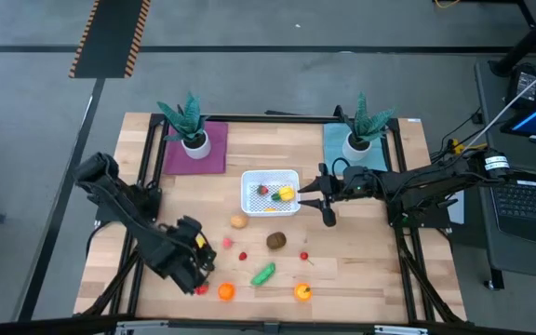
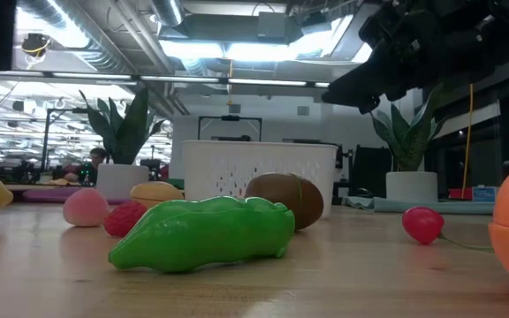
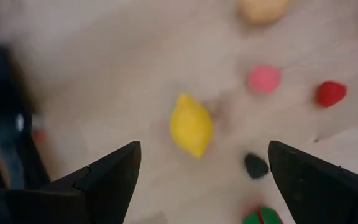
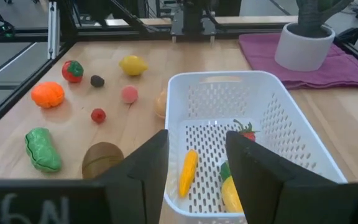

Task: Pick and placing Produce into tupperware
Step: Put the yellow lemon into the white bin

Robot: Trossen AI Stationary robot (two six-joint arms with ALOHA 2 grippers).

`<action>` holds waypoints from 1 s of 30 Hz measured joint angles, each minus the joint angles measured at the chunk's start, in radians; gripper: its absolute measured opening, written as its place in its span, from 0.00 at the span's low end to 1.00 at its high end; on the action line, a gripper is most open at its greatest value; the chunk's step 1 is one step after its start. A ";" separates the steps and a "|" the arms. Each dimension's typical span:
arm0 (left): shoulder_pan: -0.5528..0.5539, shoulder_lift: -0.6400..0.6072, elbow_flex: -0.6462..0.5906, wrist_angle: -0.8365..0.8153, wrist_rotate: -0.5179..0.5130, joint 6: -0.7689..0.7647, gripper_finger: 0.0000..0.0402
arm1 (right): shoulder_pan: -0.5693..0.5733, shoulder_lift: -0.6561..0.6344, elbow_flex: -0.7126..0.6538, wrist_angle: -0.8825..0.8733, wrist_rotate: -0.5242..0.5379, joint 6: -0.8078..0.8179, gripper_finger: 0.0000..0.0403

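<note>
Below the left gripper [image 3: 197, 180], jaws wide apart: yellow lemon [image 3: 191, 124] on the table, long axis roughly parallel to the jaws. Right gripper [image 4: 197, 168], part-open and empty, above the white basket [image 4: 303, 124].

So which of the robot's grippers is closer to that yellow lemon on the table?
The left gripper: it hangs open right above the lemon. The right gripper is across the table, at the white tupperware.

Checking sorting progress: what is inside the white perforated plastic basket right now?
The white perforated plastic basket holds a slim orange carrot-like piece, a red strawberry-like piece and a yellow piece. The right tool covers part of the floor, so more may be hidden.
</note>
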 joint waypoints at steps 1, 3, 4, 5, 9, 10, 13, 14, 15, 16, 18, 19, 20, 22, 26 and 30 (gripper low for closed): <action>-0.004 0.020 0.017 -0.009 0.017 -0.033 0.85 | 0.000 0.000 0.000 -0.005 0.000 0.000 0.40; -0.010 0.051 0.036 -0.022 0.033 -0.099 0.85 | 0.000 0.000 0.000 -0.016 0.000 0.000 0.40; -0.012 0.062 0.037 -0.022 0.037 -0.134 0.85 | 0.000 0.000 0.000 -0.018 0.000 0.002 0.40; -0.012 0.072 0.037 -0.025 0.050 -0.162 0.85 | 0.000 0.000 0.000 -0.018 0.000 0.004 0.40; -0.012 0.099 0.037 -0.044 0.080 -0.188 0.85 | 0.000 0.000 0.000 -0.018 0.000 0.027 0.40; -0.010 0.104 0.037 -0.039 0.079 -0.185 0.85 | 0.000 0.000 0.000 -0.018 0.000 0.027 0.40; -0.001 0.110 0.037 -0.024 0.078 -0.182 0.85 | 0.000 0.000 0.000 -0.018 0.000 0.027 0.40; 0.002 0.111 0.037 -0.017 0.077 -0.182 0.85 | 0.000 0.000 0.000 -0.017 0.000 0.027 0.40; 0.005 0.112 0.036 -0.013 0.077 -0.182 0.85 | 0.000 0.000 0.000 -0.018 0.000 0.027 0.40; 0.007 0.112 0.036 -0.012 0.075 -0.182 0.85 | 0.000 0.000 0.000 -0.017 0.000 0.027 0.40; 0.014 0.112 0.036 -0.012 0.073 -0.180 0.85 | 0.000 0.000 0.000 -0.017 0.000 0.027 0.40; 0.017 0.112 0.036 -0.012 0.069 -0.180 0.85 | 0.000 0.000 0.000 -0.017 0.000 0.027 0.40; 0.020 0.112 0.036 -0.012 0.066 -0.180 0.85 | 0.000 0.000 0.000 -0.017 0.000 0.027 0.40; 0.028 0.112 0.036 -0.012 0.066 -0.179 0.85 | 0.000 0.000 0.000 -0.017 0.000 0.027 0.40; 0.038 0.112 0.036 -0.011 0.066 -0.179 0.85 | 0.000 0.000 0.000 -0.017 0.000 0.027 0.40; 0.044 0.112 0.036 -0.008 0.066 -0.179 0.85 | 0.000 0.000 0.000 -0.017 0.000 0.026 0.40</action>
